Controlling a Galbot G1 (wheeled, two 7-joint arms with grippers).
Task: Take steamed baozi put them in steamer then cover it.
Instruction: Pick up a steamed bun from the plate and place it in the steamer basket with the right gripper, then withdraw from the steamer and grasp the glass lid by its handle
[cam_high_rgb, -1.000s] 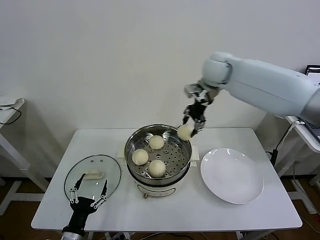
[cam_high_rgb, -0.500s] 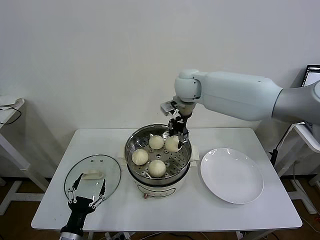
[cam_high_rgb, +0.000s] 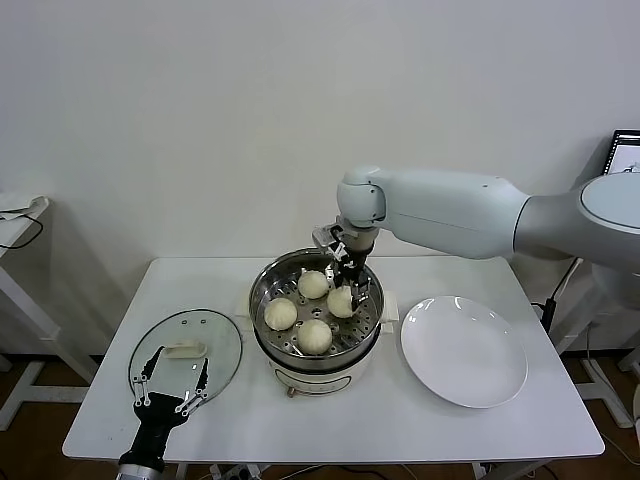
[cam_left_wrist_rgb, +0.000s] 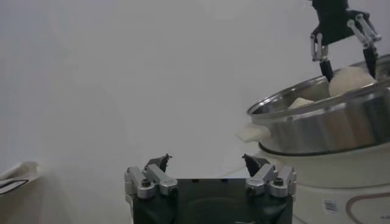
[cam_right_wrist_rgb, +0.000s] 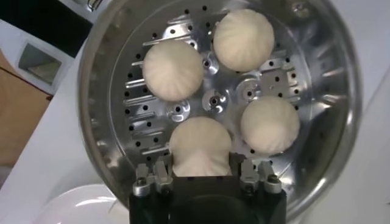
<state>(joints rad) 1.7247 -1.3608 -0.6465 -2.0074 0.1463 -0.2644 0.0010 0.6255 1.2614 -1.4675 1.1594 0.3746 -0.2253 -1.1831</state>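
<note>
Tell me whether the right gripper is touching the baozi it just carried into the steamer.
Touching. In the right wrist view the right gripper has the fourth baozi wedged between its fingers, low inside the steamer.

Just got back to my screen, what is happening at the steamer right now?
The right tool is down inside the steamer, opening around the fourth baozi and setting it on the perforated tray beside the other three buns. The white plate to the right of the steamer is bare. The cover lies flat on the table left of the steamer, and the left tool hovers open above its near edge, not gripping it. The steamer is not yet covered.
</note>
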